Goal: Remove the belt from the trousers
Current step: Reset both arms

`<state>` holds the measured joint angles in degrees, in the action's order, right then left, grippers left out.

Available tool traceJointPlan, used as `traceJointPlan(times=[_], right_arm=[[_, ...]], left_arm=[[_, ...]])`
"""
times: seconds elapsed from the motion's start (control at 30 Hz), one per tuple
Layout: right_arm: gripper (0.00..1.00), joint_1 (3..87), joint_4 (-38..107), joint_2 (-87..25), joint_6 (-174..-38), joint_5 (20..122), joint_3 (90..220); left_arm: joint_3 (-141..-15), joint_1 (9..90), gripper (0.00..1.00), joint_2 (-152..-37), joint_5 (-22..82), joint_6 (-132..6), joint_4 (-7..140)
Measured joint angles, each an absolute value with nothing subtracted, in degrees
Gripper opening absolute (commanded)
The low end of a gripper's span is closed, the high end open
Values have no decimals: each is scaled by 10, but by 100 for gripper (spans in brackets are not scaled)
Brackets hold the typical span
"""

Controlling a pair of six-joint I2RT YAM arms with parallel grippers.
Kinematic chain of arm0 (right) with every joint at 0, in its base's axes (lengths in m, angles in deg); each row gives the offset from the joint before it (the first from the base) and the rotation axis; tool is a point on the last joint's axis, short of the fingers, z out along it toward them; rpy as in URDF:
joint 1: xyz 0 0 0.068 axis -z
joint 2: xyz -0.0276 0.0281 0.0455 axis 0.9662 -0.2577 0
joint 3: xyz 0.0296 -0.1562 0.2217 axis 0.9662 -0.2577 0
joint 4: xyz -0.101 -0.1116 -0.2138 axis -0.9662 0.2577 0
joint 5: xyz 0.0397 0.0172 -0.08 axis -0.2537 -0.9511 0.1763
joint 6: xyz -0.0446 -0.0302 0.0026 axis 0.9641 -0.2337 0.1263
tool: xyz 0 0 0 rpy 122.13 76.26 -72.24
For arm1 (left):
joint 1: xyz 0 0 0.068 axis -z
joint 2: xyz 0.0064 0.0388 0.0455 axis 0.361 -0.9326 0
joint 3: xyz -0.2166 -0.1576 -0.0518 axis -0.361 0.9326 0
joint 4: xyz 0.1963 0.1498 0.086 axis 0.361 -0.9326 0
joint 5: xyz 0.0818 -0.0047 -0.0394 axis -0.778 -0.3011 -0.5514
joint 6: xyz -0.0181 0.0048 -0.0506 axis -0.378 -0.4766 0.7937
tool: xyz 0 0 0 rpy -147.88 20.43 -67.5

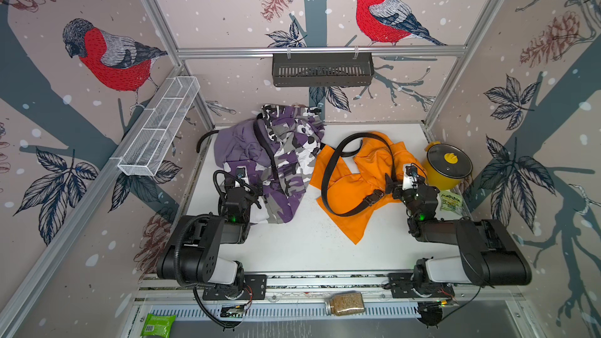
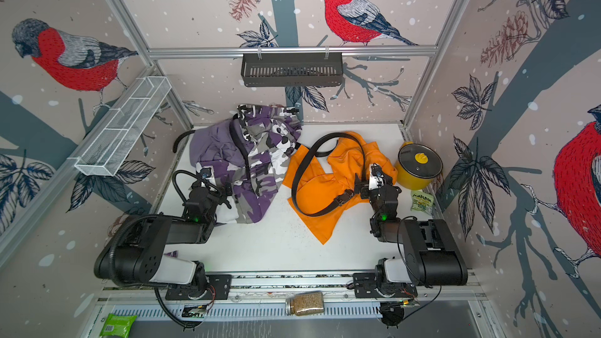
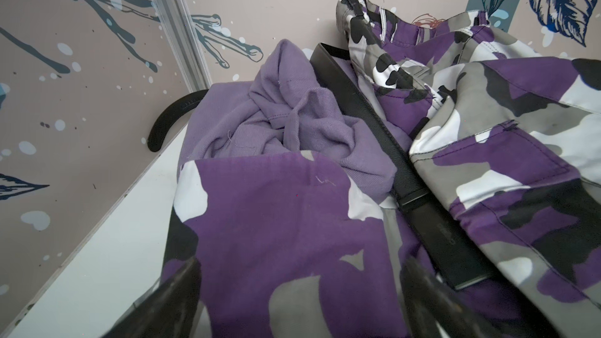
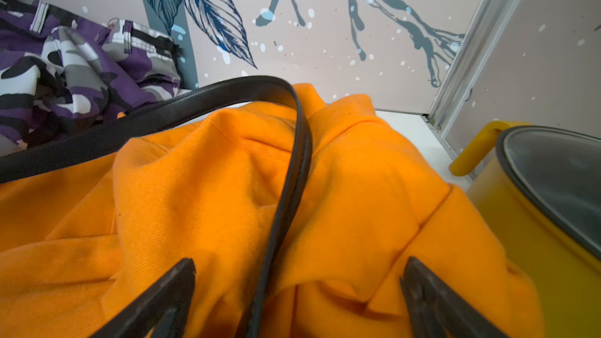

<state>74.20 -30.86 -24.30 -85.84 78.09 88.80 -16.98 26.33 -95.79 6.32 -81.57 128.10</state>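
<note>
the right hand point(image 4: 299, 265) gapes wide, holding nothing, low over the orange trousers point(image 4: 182, 196); a black belt point(image 4: 297, 170) runs between its fingers point(image 4: 169, 287), loops over the orange cloth and ends at a buckle point(image 1: 374, 197) just beside the hand. the left hand point(image 3: 300, 265) is released too, above the camo trousers point(image 3: 260, 222), with a second belt point(image 3: 372, 118) near one finger, lying across them beside the lilac trousers point(image 3: 292, 118). all rest on the tabletop point(image 1: 309, 245).
</note>
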Motion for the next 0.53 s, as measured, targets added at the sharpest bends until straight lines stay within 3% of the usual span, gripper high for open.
traceJointPlan(times=[0.1,0.53], right_arm=[[99,746,-372,-290,-869,781,864],[99,725,-349,-290,-901,893,909]], left_arm=[[-171,261,93,-966,63,-813,1283],[-184,257,95,-969,63,-803,1292]])
